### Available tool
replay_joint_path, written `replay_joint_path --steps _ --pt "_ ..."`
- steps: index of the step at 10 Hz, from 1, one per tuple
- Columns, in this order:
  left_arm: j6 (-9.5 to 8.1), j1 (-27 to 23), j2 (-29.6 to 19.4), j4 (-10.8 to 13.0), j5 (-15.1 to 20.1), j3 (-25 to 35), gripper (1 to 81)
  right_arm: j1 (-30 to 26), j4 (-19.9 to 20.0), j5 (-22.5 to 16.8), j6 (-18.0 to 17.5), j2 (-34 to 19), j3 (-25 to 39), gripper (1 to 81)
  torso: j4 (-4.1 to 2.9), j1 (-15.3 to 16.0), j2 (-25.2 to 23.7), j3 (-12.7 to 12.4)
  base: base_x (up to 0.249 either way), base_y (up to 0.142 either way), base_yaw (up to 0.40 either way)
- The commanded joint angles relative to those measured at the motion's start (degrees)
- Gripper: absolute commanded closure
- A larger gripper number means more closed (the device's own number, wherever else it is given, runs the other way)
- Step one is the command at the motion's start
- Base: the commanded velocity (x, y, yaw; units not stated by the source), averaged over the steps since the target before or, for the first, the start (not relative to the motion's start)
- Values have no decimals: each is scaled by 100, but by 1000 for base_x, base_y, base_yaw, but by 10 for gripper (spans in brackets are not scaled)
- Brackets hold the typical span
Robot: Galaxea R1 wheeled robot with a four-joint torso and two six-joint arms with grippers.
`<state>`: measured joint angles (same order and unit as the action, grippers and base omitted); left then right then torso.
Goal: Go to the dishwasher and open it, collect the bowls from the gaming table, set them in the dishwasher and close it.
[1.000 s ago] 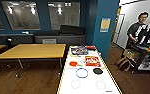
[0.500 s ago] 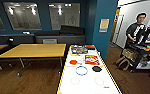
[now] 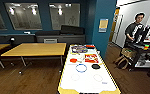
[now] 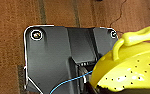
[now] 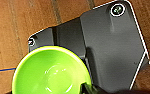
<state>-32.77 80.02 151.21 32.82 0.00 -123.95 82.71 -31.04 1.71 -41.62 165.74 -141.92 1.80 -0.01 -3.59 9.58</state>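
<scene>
The gaming table, with its white top and yellow rim, stretches away in front of me in the head view. On it lie a red paddle and a black paddle, either side of a flat blue ring. In the left wrist view a yellow perforated bowl with a handle hangs over the wooden floor at my left gripper. A bright green bowl hangs the same way at my right gripper, a dark finger over its rim. The dishwasher is out of view.
Colourful packets and a red dish lie at the table's far end. Yellow-topped tables stand to the left, a teal pillar behind. At the right a person stands with a control rig by a cart.
The whole head view has shifted a little, so the camera has moved. The things on the table keep their places.
</scene>
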Motion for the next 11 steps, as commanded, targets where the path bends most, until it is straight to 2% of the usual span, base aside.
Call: replay_joint_path --steps 1,3,11 --pt "69 -175 129 146 184 -305 811 -250 -113 -206 13 31 -89 811 0 1 0 0 -139 0 0" --pt "69 -166 182 146 79 -384 811 -241 -113 -206 13 32 -141 811 0 1 0 0 -142 0 0" --pt "69 -122 235 164 70 -551 811 -242 -139 -206 5 75 -238 811 0 1 -2 0 -148 0 0"
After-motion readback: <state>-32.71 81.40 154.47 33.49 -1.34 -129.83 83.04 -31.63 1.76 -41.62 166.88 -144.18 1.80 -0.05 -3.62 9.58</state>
